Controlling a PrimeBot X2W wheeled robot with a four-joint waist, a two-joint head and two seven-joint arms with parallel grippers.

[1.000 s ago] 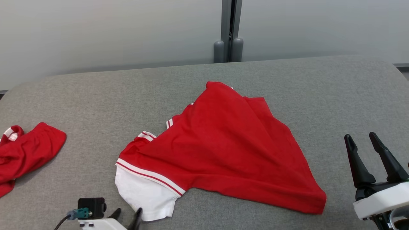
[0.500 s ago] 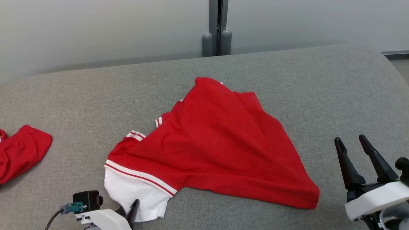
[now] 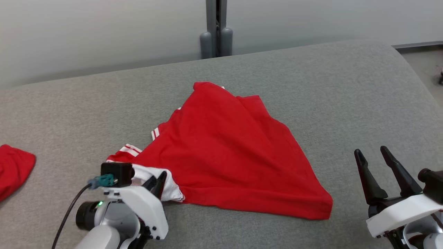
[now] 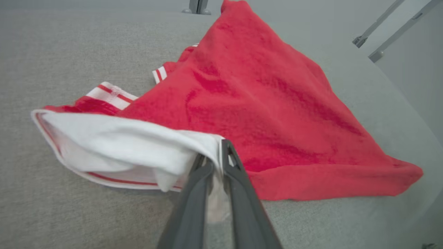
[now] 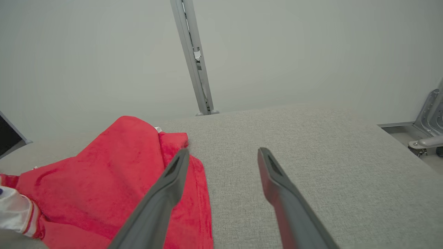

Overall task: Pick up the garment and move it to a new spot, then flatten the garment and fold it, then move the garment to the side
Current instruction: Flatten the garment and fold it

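Note:
The garment (image 3: 228,152) is a red shirt with white striped sleeves, lying crumpled in the middle of the grey padded surface. My left gripper (image 3: 157,181) is shut on its white sleeve (image 4: 131,145), which is pulled up off the surface and folded over; in the left wrist view the left gripper (image 4: 218,152) pinches the sleeve's edge between its two dark fingers. Off to the garment's right, my right gripper (image 3: 370,155) stands open above bare surface. The right wrist view has the right gripper (image 5: 223,155) holding nothing, with the garment (image 5: 114,180) to its left.
A second red cloth (image 3: 14,169) lies at the left edge of the grey surface (image 3: 346,103). A grey post (image 3: 216,27) rises behind the far edge against a pale wall. The surface's right edge curves down toward the floor (image 3: 425,65).
My left gripper has moved forward onto the white sleeve, closed on it and lifted it over the red cloth. The head view has swung right, shifting everything left. The right gripper stays open.

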